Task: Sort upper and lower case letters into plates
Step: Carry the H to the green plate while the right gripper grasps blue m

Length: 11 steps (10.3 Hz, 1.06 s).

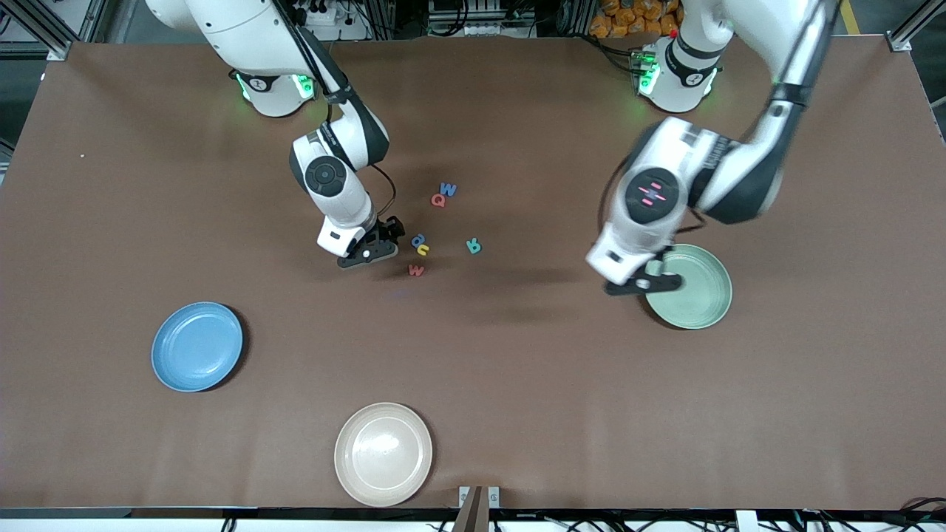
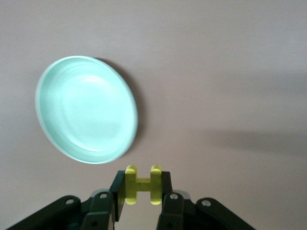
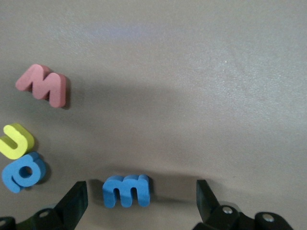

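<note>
Over the rim of the pale mint green round plate [image 1: 695, 288], toward the left arm's end of the table: left gripper [image 2: 143, 189], clenched on a yellow chunky foam capital H [image 2: 142, 184], carried upright between the pads. Plate itself seen bare of letters in the left wrist view.

Low over the brown table [image 1: 517, 384] mid-span: right gripper [image 3: 139, 201], fingers spread wide, straddling a small blue foam lowercase m [image 3: 126, 190], not yet pinched. Just beside it, a red foam M-shaped letter [image 3: 44, 85], a yellow foam u-shaped letter [image 3: 15, 140] and a blue round-bowled letter [image 3: 24, 171], the last two touching. Farther from the front camera, a red Q [image 1: 438, 199] with a blue W [image 1: 448, 189]; apart, a teal letter [image 1: 474, 246]. Blue round plate [image 1: 196, 346] near the right arm's end, nothing in it.

Likely risks: H released too near the rim and bouncing out; wide fingers closing off-centre on the m and flicking it into its neighbours; case misread on ambiguous letters like the W.
</note>
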Motion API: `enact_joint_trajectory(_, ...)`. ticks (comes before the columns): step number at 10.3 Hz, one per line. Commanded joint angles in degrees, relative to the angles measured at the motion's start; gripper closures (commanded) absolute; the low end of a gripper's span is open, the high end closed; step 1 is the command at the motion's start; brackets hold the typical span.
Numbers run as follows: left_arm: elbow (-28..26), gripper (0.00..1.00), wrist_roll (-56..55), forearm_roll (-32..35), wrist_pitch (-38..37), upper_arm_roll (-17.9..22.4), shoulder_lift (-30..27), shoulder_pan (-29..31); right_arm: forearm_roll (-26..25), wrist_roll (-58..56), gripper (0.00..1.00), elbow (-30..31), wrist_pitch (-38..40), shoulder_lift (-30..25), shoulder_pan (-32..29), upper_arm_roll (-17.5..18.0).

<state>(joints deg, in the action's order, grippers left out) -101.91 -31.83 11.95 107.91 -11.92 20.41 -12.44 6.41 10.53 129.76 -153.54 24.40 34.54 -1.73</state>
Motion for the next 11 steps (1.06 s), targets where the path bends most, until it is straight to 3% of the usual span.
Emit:
enact_joint_trajectory(1, -3.2, 1.00, 3.2, -0.4, -0.4, -0.7, -1.0, 4.2, 1.0, 0.4, 0.00, 0.4, -1.2, 0.4, 0.6, -0.2)
enact_joint_trajectory(4, -4.2, 1.00, 4.8, -0.5, -0.4, -0.7, -0.2, 8.5, 1.0, 0.5, 0.00, 0.3, -1.2, 0.4, 0.6, -0.3)
enact_joint_trajectory(5, -4.3, 1.00, 5.2, -0.5, -0.4, -0.7, 0.2, 9.3, 1.0, 0.4, 0.04, 0.2, -1.2, 0.4, 0.6, -0.3)
enact_joint_trajectory(7, -4.4, 1.00, 6.4, -0.5, 1.1, -0.7, 2.2, 13.0, 1.0, 0.4, 0.75, 0.3, -1.5, 0.4, 0.6, -0.2)
enact_joint_trajectory(8, -4.4, 1.00, 7.4, -0.6, 1.2, -0.7, 2.3, 13.1, 1.0, 0.5, 0.89, 0.3, -1.8, 0.4, 0.7, -0.2)
enact_joint_trajectory(11, -4.4, 1.00, 8.7, -0.8, 2.2, -0.7, 4.4, 14.6, 1.0, 0.4, 0.92, 0.5, -1.4, -0.6, 0.6, -0.2)
